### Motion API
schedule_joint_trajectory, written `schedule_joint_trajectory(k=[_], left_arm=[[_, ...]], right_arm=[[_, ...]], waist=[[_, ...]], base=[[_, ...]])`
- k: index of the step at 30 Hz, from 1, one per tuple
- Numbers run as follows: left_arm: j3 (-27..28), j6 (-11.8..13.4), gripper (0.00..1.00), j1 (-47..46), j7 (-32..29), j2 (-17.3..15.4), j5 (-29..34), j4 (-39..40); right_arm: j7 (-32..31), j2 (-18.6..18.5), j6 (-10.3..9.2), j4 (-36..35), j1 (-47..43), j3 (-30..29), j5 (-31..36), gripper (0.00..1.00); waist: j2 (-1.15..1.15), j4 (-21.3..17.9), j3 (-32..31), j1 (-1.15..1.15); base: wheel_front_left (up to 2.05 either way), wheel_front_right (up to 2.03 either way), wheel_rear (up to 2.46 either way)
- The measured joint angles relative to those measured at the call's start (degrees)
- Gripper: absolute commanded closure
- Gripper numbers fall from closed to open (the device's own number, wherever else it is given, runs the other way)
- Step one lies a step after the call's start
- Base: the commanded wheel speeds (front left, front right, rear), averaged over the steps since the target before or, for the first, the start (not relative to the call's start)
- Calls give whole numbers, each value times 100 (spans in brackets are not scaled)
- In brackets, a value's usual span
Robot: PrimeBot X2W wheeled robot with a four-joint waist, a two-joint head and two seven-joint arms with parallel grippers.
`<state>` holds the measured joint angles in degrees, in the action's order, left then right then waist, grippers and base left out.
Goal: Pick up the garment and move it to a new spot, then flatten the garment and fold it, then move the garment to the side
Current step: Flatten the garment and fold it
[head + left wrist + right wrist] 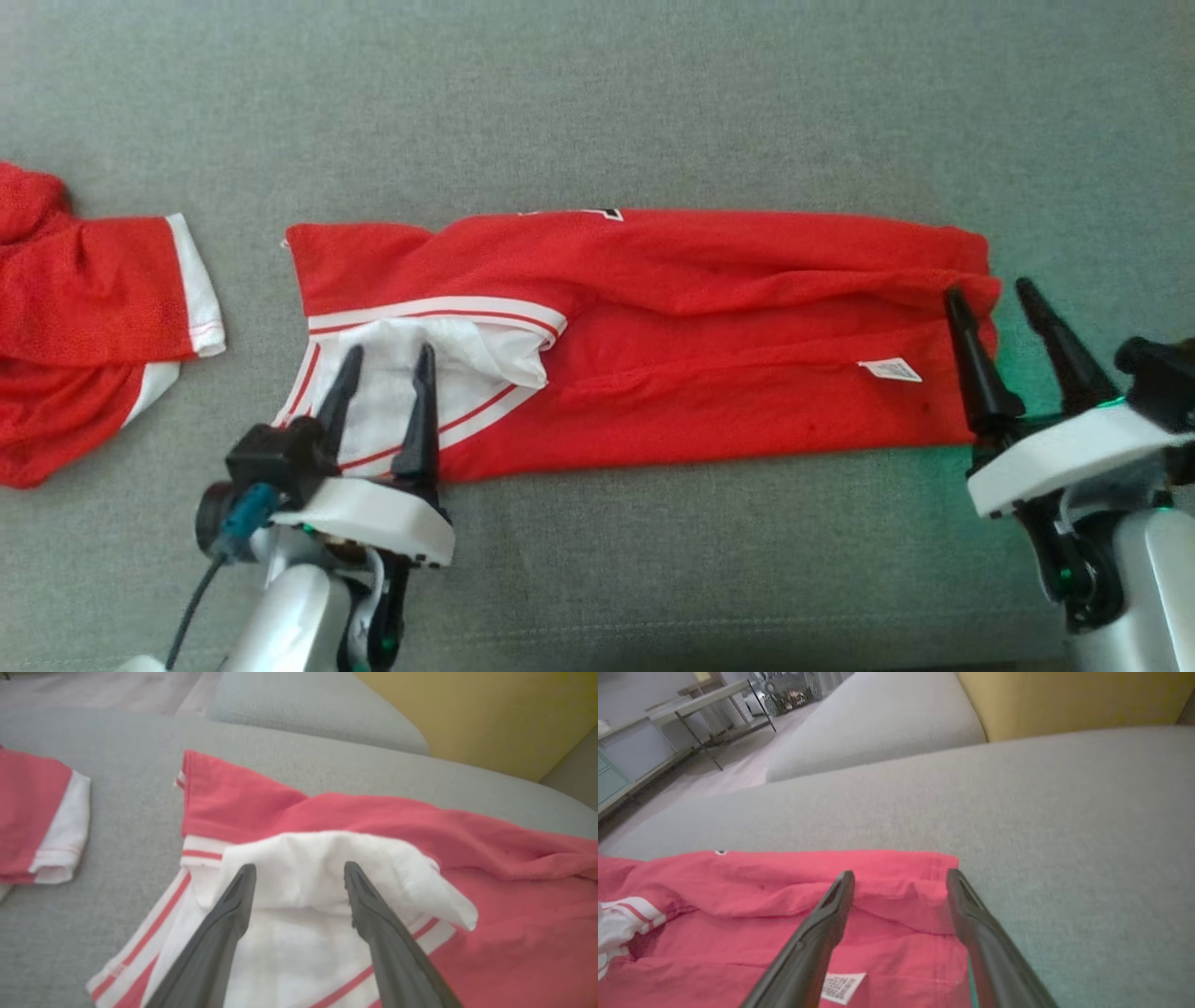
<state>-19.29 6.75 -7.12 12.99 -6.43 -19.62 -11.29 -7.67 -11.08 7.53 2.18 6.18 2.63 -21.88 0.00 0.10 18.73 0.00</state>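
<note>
Left gripper point(390, 353) and right gripper point(988, 289) gape wide, empty, over both ends of the jersey point(700, 355) on the sofa point(597, 112). It looks light, limp and saggy, so pinch the end hems.

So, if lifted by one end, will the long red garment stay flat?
Probably not: the long red garment lies in soft wrinkles, so it should hang limp. Its thin cloth looks light. It may drag on the grey cushion.

From the head we look straight down on the whole garment point(709, 317), while our wrist cameras sit low and close over its opposite ends.
</note>
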Motion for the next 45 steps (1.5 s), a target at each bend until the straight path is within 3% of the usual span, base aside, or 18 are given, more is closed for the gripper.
schedule_joint_trajectory(k=[7, 15, 22, 34, 40, 45], left_arm=[[320, 116, 0, -1, 108, -115, 94, 444], [519, 203, 0, 105, 122, -347, 199, 782], [513, 339, 0, 700, -76, -455, 231, 892], [483, 386, 0, 760, -188, -479, 223, 928], [412, 392, 0, 723, -231, -478, 223, 957], [311, 346, 0, 445, -224, -472, 224, 931]], right_arm=[[367, 277, 0, -647, -113, -189, 590, 0], [491, 349, 0, -821, -331, -208, 988, 0], [480, 461, 0, -789, -658, -57, 1031, 0], [446, 472, 0, -786, -682, -59, 1070, 0], [431, 446, 0, -393, -500, -93, 920, 0], [363, 233, 0, 522, 405, -132, 731, 0]], waist=[[0, -22, -326, 0], [0, -50, -762, 0], [0, -119, -1028, 0], [0, -141, -1086, 0], [0, -105, -950, 0], [0, -61, -763, 0]], base=[[0, 0, 0], [0, 0, 0], [0, 0, 0], [0, 0, 0], [0, 0, 0], [0, 0, 0]])
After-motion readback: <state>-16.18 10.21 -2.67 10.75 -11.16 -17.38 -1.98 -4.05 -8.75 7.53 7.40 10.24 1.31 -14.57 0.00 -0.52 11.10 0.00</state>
